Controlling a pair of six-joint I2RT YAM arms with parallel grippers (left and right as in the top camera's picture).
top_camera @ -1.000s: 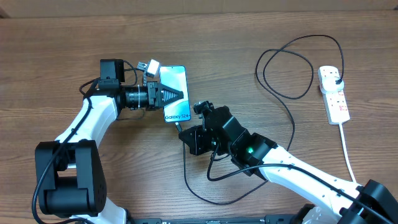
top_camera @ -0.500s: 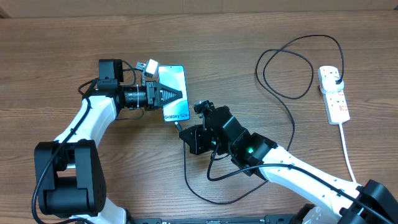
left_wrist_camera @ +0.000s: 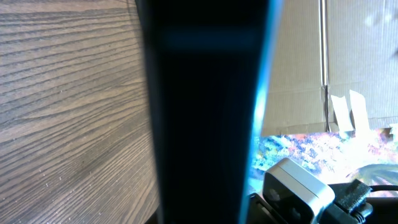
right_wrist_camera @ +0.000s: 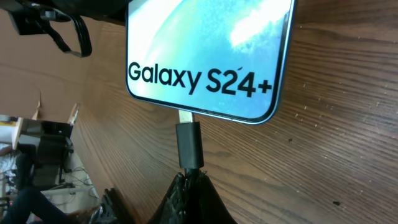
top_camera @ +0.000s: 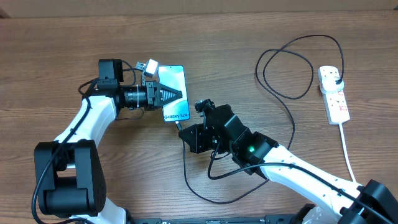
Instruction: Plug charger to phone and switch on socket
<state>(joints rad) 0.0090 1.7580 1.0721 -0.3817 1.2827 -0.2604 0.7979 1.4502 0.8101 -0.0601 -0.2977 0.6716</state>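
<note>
**A:** State of the right fingers (right_wrist_camera: 189,186)?
**B:** Pressed together, pinching the small black connector tip (right_wrist_camera: 189,144) of the long thin black charger cable (top_camera: 293,124) from behind. My guess is that grip lets them steer it straight at the port.
**A:** Is it seated?
**B:** I doubt it. Just ahead of those fingers the metal tongue meets the lower edge of the slim dark-framed smartphone with the blue-teal screen (right_wrist_camera: 205,56). Bare metal shows between the connector body and the frame, so it probably needs a push along the phone's length.
**A:** Where's the phone?
**B:** Directly ahead of the right fingers, screen up. The left fingers (top_camera: 175,94) reach in from its side. One black finger lies across the glass and the other is hidden beneath. I read that as clamped on the phone, bracing it against the push. The left wrist view has a dark blur down its middle.
**A:** Any text?
**B:** "Galaxy S24+" in black along the screen's bottom. Nothing else is legible.
**A:** Farther out?
**B:** The cable loops over the brown wood-grain surface (top_camera: 62,37) to the small white power strip with red switches (top_camera: 336,102), well apart from both sets of fingers. A white plug (top_camera: 336,76) sits in its end outlet, and a white cord (top_camera: 349,158) trails off it. The switches are too small to tell on from off.
</note>
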